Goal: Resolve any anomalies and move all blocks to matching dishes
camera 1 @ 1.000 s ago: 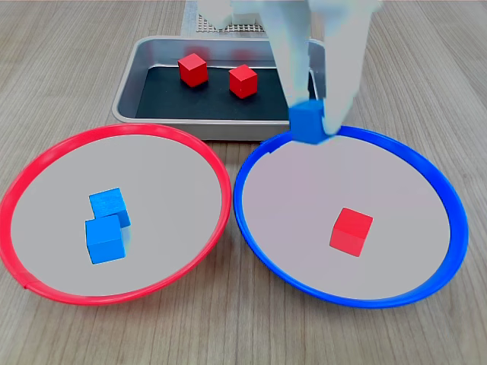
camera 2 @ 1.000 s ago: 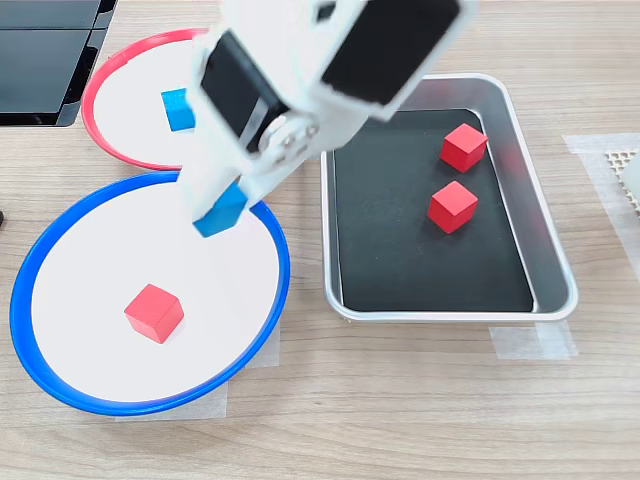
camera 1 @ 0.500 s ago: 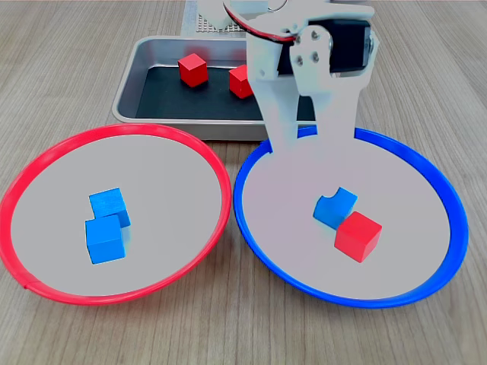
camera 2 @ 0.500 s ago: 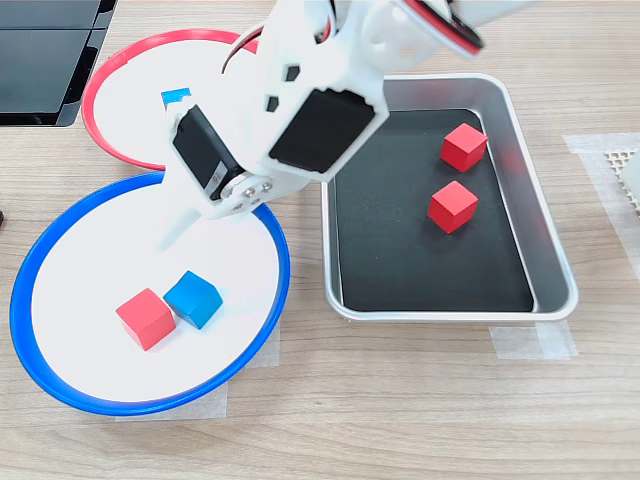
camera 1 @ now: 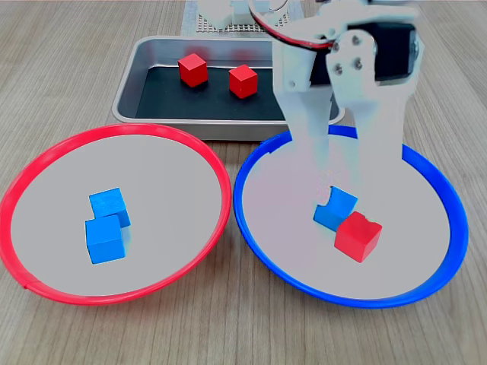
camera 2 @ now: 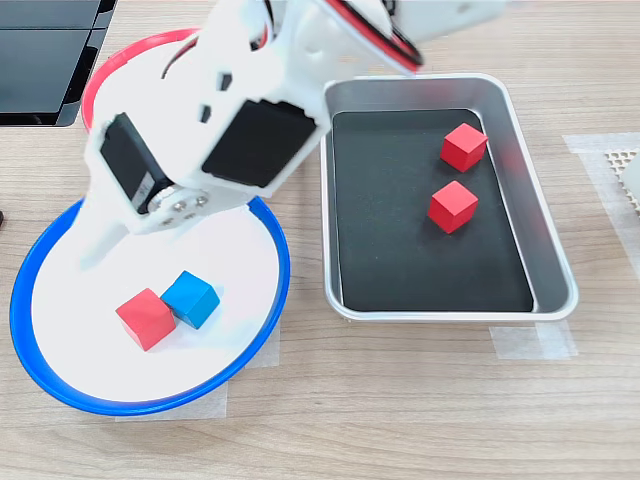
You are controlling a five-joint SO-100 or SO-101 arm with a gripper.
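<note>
Two dishes sat side by side on the wooden worktop (camera 1: 76, 46), with a silver tray (camera 1: 152, 53) behind them toward the far edge in the first exterior view. The red-rimmed dish (camera 1: 46, 163) held two blue blocks (camera 1: 105, 239) touching each other, left of its centre. The blue-rimmed dish (camera 1: 266, 243) carried one blue block (camera 1: 337, 208) and one red block (camera 1: 358, 236), the two touching near the middle of the plate; the second exterior view showed the same pair, the red block (camera 2: 146, 318) on its left and the blue one (camera 2: 190, 299) on its right. Two more red blocks (camera 1: 242, 80) lay apart from each other on the tray's black base.

Above the blue-rimmed dish hung the white tool (camera 1: 342, 186), its two fingers spread apart and holding nothing, their tips just over the blue block and the red one. Much of the red-rimmed dish was hidden by the arm in the second exterior view.
</note>
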